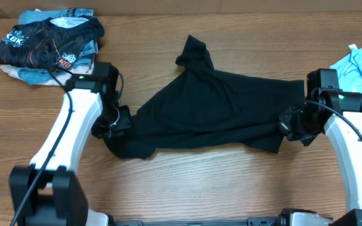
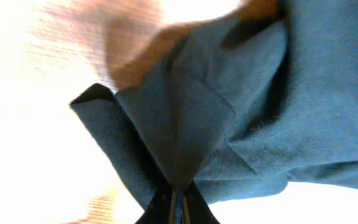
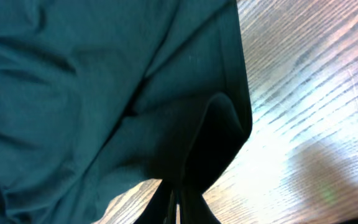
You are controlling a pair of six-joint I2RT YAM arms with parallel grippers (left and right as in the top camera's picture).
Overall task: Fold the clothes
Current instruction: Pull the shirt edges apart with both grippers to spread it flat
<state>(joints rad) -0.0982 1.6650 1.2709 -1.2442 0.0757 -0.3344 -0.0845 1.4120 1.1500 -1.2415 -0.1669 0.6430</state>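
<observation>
The shirt (image 1: 212,100) spans the tabletop (image 1: 200,188) from left tool (image 1: 113,124) to right tool (image 1: 289,125). Left tool is clamped on a bunched edge, right tool on the opposite hem. Fabric looks soft, light, droopy: grip at seamed edges.

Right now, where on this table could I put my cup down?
Bare table lies in front of the shirt, between the arms, and behind it, from the clothes pile across to the blue cloth. Crowded: the shirt's two ends, where the left gripper and right gripper pinch it.
</observation>
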